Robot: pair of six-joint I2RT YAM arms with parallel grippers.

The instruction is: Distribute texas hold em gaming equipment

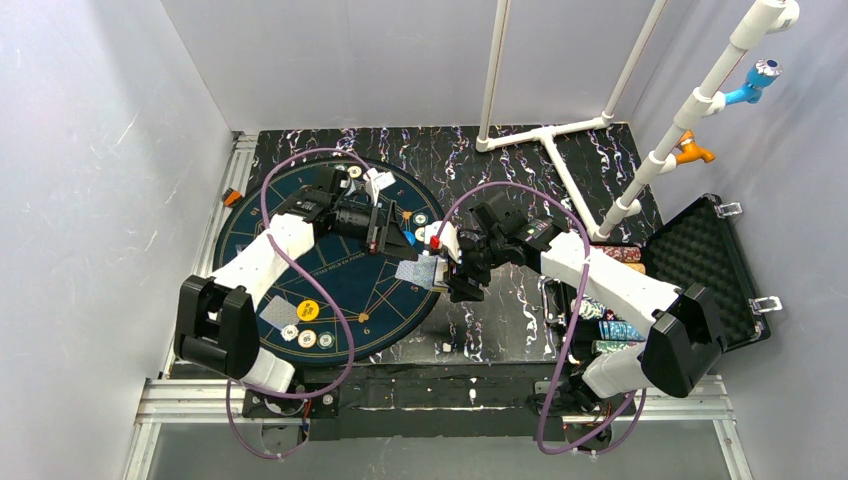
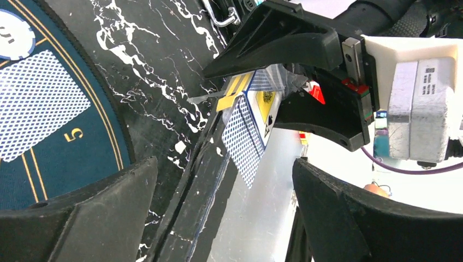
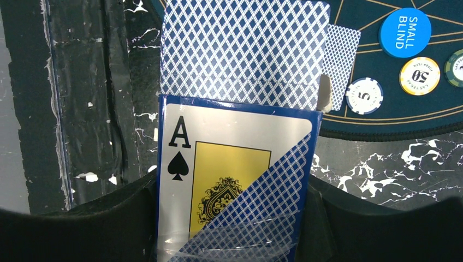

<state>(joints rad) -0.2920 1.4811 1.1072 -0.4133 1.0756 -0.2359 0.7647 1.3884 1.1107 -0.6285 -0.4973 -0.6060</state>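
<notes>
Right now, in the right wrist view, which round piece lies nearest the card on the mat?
The white chip marked 5: it sits beside the card; the 50 chip and blue SMALL BLIND disc lie farther off.

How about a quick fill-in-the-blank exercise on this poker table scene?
The card box gripped by the right tool shows the ace of ____.
The blue disc reads SMALL ____.
The yellow chip carries the number ____.
The left tool is open, holding ____.
Missing words: spades; BLIND; 50; nothing.
</notes>
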